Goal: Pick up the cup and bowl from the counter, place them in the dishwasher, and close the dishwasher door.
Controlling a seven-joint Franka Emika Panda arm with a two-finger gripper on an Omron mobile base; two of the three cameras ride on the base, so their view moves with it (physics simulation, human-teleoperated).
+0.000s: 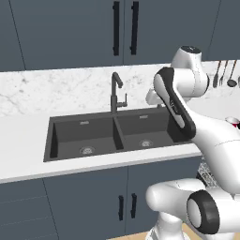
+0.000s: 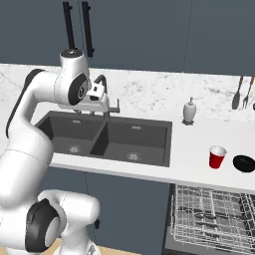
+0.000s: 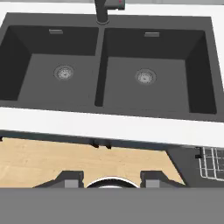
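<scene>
Cup (image 2: 217, 157) and bowl (image 2: 244, 163) both out on the counter (image 2: 194, 149), close to its front edge, right of the sink; bowl just beside cup on its right, apart from it. Cup upright, red with white rim; bowl black, low, round.

Nearest in the right base view: dishwasher (image 2: 211, 219) open under the counter's front edge, white wire rack (image 2: 209, 211) pulled out directly below cup and bowl. Corner of that rack seen again at the lower right of the hand view (image 3: 213, 162), above pale wood floor (image 3: 65, 159).

Gripper (image 3: 112, 178) held high over the front edge of the counter, looking down into the sink; two dark fingertips (image 3: 70, 178) set well apart, nothing between them. Well away from cup and bowl, off to their left.

Further back: dark double sink (image 2: 107, 137) sunk in the counter, drain in each basin. Behind it, black faucet (image 1: 115, 91) at the rear edge. White soap dispenser (image 2: 189, 110) near the back edge, right of the sink. Beyond, marbled backsplash (image 1: 56, 89), utensils (image 2: 241, 94) hanging on it at far right, slate-blue upper cabinets (image 1: 70, 33) above.
</scene>
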